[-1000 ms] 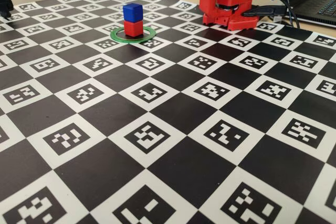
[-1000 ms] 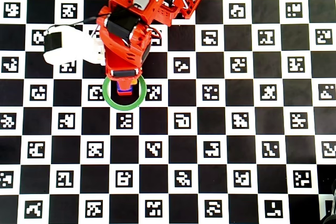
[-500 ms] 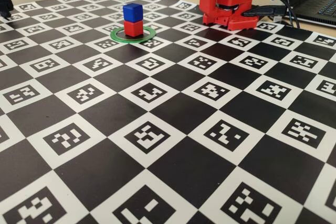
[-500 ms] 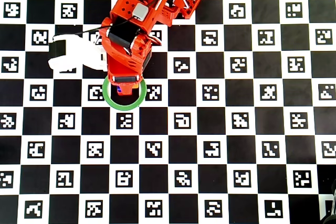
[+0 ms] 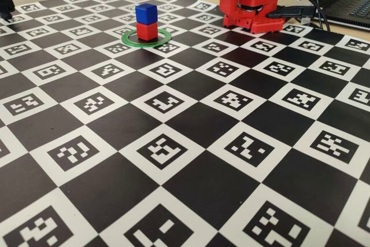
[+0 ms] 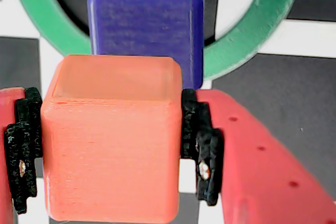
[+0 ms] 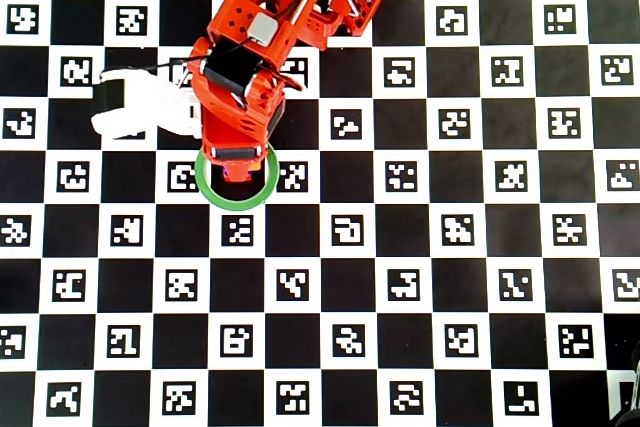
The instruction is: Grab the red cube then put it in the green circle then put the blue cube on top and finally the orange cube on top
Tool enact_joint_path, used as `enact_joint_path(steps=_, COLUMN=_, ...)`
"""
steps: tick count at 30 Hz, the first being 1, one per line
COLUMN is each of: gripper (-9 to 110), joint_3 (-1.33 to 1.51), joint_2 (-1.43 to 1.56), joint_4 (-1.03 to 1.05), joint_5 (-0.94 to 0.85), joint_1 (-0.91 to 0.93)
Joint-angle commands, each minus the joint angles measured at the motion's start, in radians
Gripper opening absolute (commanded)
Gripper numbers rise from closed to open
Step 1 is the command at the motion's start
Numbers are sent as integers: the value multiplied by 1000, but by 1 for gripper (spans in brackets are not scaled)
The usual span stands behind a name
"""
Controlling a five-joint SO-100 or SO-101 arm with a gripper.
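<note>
In the fixed view the blue cube (image 5: 146,13) sits on the red cube (image 5: 147,30) inside the green circle (image 5: 146,38), at 11 o'clock of the board, while in the wrist view the gripper (image 6: 111,145) has its jaws clamped on the orange cube (image 6: 113,137), so only the last stacking is left, and the overhead view shows the arm (image 7: 250,67) covering the stack.

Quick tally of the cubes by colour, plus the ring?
Red cube: 1
Blue cube: 1
Orange cube: 1, held in the gripper
Green ring: 1
Total: 4
</note>
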Motion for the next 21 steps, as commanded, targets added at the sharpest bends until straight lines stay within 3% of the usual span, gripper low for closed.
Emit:
enact_joint_path(steps=1, gripper=10, joint_3=0, joint_2=67, joint_4=-20, joint_5=-9, joint_1=14)
enact_joint_path(steps=21, gripper=10, joint_3=61, joint_2=66, joint_4=-81, joint_5=-31, joint_1=35)
